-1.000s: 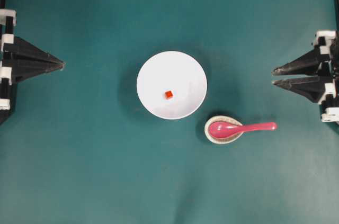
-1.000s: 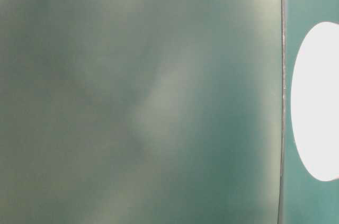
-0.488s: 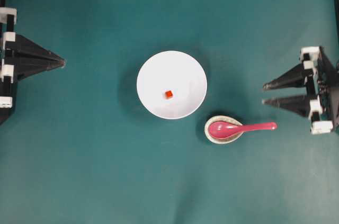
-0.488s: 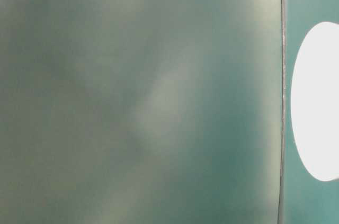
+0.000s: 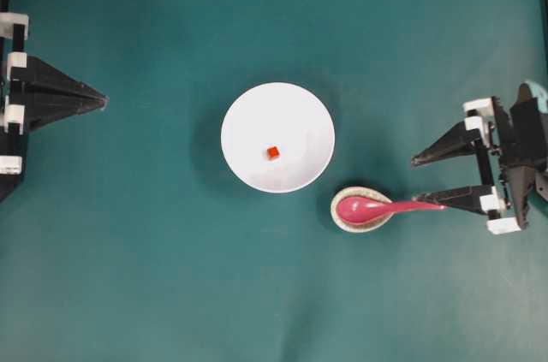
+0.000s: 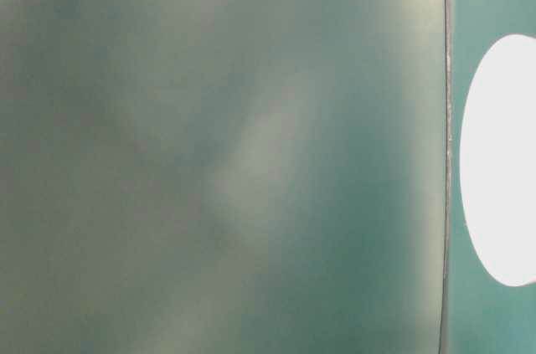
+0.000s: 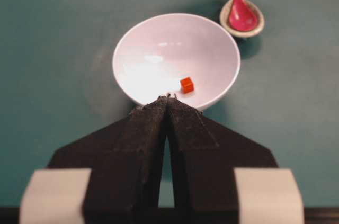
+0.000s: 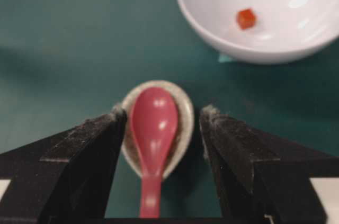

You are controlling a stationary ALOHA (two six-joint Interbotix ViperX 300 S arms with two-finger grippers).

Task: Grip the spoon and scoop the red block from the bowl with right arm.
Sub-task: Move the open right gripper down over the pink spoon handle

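Two black robot arms face each other across a dark teal tabletop (image 5: 154, 276), seen from above. At the far left, the left gripper (image 5: 103, 103) rests with its pointed jaws pressed together into a single wedge, aimed toward the middle and well apart from every dish. Its own camera shows the matte, slightly rough jaws meeting at a tip that overlaps the bowl's near rim.

In the centre sits the bowl (image 5: 277, 114), large, round, plain glossy white. The red block (image 5: 272, 153), a tiny orange-red cube, lies inside it on the bottom, slightly off centre.

Just beside the bowl, to its lower right, is a small speckled cream oval dish (image 5: 342, 218). The spoon (image 5: 377, 207), smooth glossy pink-red plastic, lies with its oval scoop cradled in that dish and its short straight handle pointing right.

At the right, the right gripper (image 5: 425, 181) has its jaws spread wide. From above, the lower jaw overlaps the end of the handle while the upper jaw stands clear above it. The right wrist camera shows the handle running down the gap between the two jaws, with the scoop just beyond their tips; whether either jaw touches the spoon is hard to tell.

The table-level view is a blur of green with one white oval at its right edge, probably the bowl.
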